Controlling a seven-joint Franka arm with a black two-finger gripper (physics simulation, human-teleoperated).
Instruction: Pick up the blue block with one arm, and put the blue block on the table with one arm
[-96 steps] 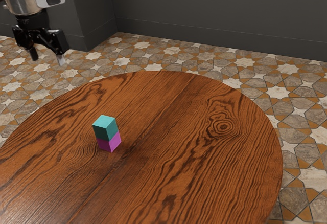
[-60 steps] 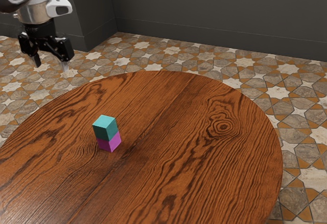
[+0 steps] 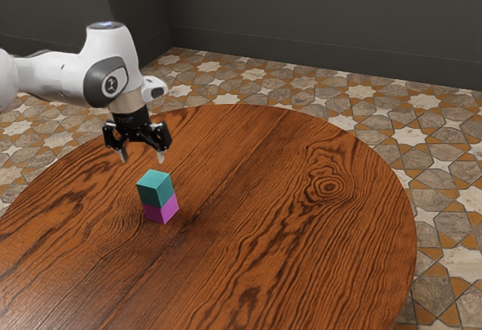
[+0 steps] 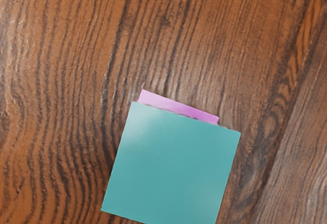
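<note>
The gripper (image 3: 142,158) has swung in from the exterior view's 10 o'clock corner toward its middle and dropped lower, and much more of the white arm (image 3: 60,77) shows behind it. The 2 blocks are where they were before.

From where I stand, taking the exterior view as a clock face with 12 at its top, the arm comes in from 10 o'clock and the gripper hangs at 9, pointing down above the round table (image 3: 301,270). Its 2 fingers stand well apart, with nothing between them, and a small gap separates their tips from the stack below.

The blue block (image 3: 155,187), more of a teal really, sits at 8 o'clock from the view's middle. It rests on top of the pink block (image 3: 160,210), which stands on the wood, so the pair makes a stack 2 high. The fingertips are near the blue block, toward 11 o'clock from its top face, and do not touch it.

The wrist view looks down on the blue block's square top, with a thin strip of the pink block peeking out past 1 edge. A dark swirl (image 3: 329,187) in the grain lies at 4 o'clock, well apart from the blocks. Patterned tiles (image 3: 444,202) run past the table's rim at 3 o'clock.
</note>
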